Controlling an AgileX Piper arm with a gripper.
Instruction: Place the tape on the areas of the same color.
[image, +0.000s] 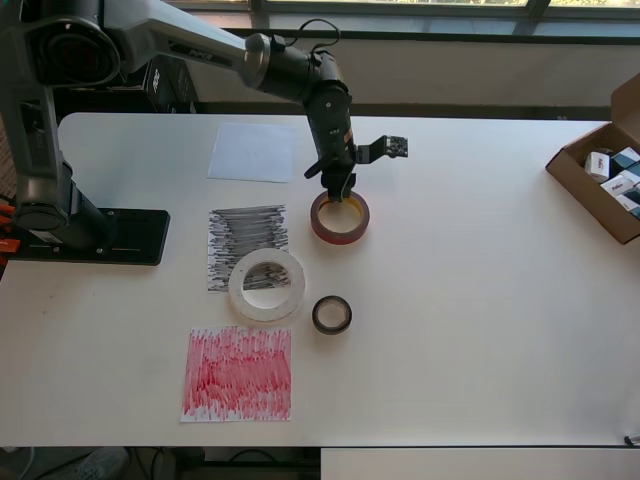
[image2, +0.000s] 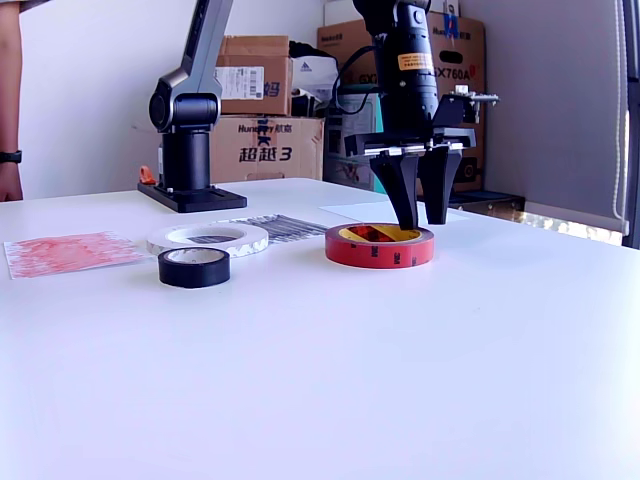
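Your single black arm reaches down over the white desk (image: 480, 300), its claw (image2: 422, 215) pointing straight down with the two dark fingers (image2: 404, 190) spread apart. In the exterior view the fingertips straddle the far rim of the flat red roll of tape with a yellow inner core (image2: 380, 244), one tip dropping inside the ring and the other outside it; you cannot tell from either view whether they touch the rim.

From overhead, that red roll (image: 340, 217) lies on bare desk just to the right of the black-scribbled paper square (image: 246, 240), clear of all three patches. The wide white ring of tape (image: 266, 284) sits half on the lower right corner of the black-scribbled square and half on bare desk. The small black roll of tape (image: 331, 315) rests on bare desk just to the right of and slightly below the white ring, near it but apart. The red-scribbled paper square (image: 238, 374) lies below them toward the near edge with nothing on it, and the plain white paper square (image: 254, 152) lies above the black one, beside the arm's wrist, also bare.

An open cardboard box of small cartons (image: 610, 175) stands at the overhead view's right edge.
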